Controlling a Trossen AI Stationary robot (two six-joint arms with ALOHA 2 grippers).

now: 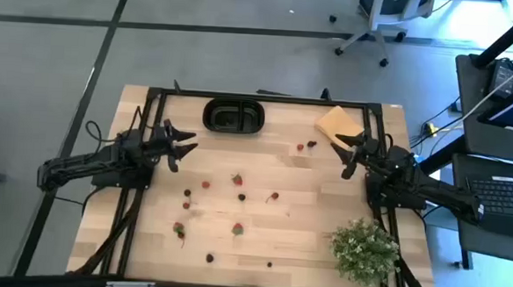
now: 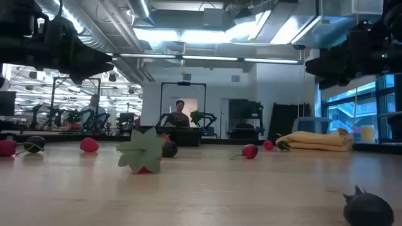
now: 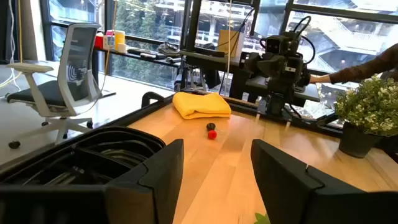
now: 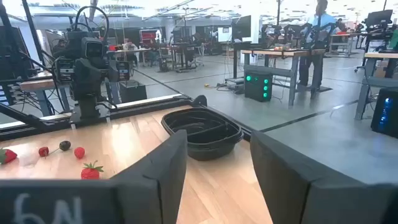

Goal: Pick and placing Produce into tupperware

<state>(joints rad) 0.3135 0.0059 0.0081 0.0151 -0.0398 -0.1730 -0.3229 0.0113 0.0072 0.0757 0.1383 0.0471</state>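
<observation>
The black two-compartment tupperware [image 1: 234,118] rests on its base at the table's far edge, also seen in the right wrist view [image 4: 202,130]. Small red and dark produce pieces [image 1: 237,179] lie scattered over the table's middle and near part, with two more [image 1: 306,145] near the right gripper. A strawberry with a green top [image 2: 146,154] lies close to the low camera. My left gripper [image 1: 184,144] hovers open at the left, near side of the tupperware. My right gripper [image 1: 348,153] hovers open at the right, beside the tan pad. Both sets of fingers are empty [image 3: 217,180] [image 4: 214,174].
A tan yellowish pad [image 1: 335,123] lies at the far right corner. A leafy potted plant [image 1: 365,248] stands at the near right. A black frame rims the table [image 1: 129,233]. Bare wood lies between the tupperware and the scattered fruit. People show in the room beyond.
</observation>
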